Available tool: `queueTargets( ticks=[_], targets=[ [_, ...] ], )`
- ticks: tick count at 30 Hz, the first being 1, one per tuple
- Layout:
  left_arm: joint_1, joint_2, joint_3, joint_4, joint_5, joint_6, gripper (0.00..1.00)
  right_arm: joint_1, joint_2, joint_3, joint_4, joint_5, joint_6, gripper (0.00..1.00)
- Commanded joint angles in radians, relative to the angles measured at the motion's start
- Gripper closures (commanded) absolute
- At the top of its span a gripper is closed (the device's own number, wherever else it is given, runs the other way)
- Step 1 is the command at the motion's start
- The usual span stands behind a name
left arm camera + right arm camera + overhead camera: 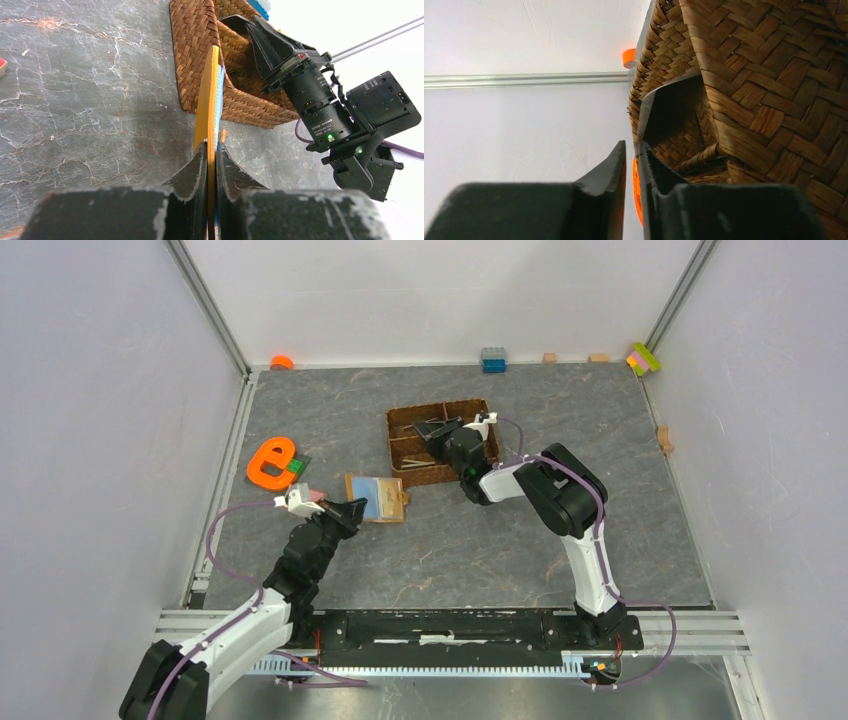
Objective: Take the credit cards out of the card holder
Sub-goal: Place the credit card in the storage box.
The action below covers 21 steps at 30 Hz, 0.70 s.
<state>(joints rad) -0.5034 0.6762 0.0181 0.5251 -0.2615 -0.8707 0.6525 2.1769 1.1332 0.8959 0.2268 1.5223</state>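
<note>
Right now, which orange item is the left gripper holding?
The flat card holder, pinched in the left gripper; the e-shaped toy lies free beside it, and the small orange piece sits at the back wall.

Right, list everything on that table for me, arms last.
card holder: one, orange-tan, open, left of centre.
woven tray: one, brown, divided, behind centre.
credit cards: count unclear, pale, in the woven tray.
e-shaped toy: one, orange, left side.
green brick: one, green, beside the e-shaped toy.
small round piece: one, orange, back-left corner.
blue brick: one, blue, back edge.
tan blocks: three, tan, two at back edge, one at right edge.
brick stack: one, yellow, green and pink, back-right corner.
left gripper: one, black, shut on the card holder's edge.
right gripper: one, black, over the woven tray, slightly open, a card still at its fingertips.
</note>
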Motion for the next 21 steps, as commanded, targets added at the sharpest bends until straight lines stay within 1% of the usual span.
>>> queueTargets(
  ticks=[1,3,7,10,12,14,16,19,21],
  targets=[
    [0.003,0.005,0.004,0.044,-0.024,0.014,0.98,0.002,0.014,0.01,0.022,0.047,0.012,0.75],
    [0.002,0.006,0.004,0.044,-0.026,0.013,0.98,0.002,0.002,-0.003,0.042,0.044,-0.005,0.69],
    [0.003,0.006,0.004,0.044,-0.024,0.015,0.98,0.002,-0.046,-0.044,0.069,0.041,-0.044,0.63],
    [0.003,0.003,0.004,0.043,-0.023,0.016,0.98,0.004,-0.108,-0.074,0.07,0.012,-0.135,0.62],
    [0.003,0.001,0.004,0.044,-0.019,0.018,0.98,0.007,-0.161,-0.1,0.074,-0.017,-0.229,0.62],
    [0.003,0.001,0.001,0.049,-0.013,0.017,0.98,0.007,-0.217,-0.136,0.125,-0.088,-0.366,0.61],
    [0.003,0.004,-0.007,0.073,-0.002,0.015,0.98,0.006,-0.273,-0.159,0.098,-0.149,-0.483,0.56],
    [0.003,0.007,-0.016,0.103,0.014,0.015,0.98,0.007,-0.377,-0.22,0.065,-0.213,-0.667,0.54],
    [0.003,0.005,-0.017,0.127,0.027,0.017,0.98,0.009,-0.456,-0.306,0.061,-0.224,-0.748,0.41]
  ],
)
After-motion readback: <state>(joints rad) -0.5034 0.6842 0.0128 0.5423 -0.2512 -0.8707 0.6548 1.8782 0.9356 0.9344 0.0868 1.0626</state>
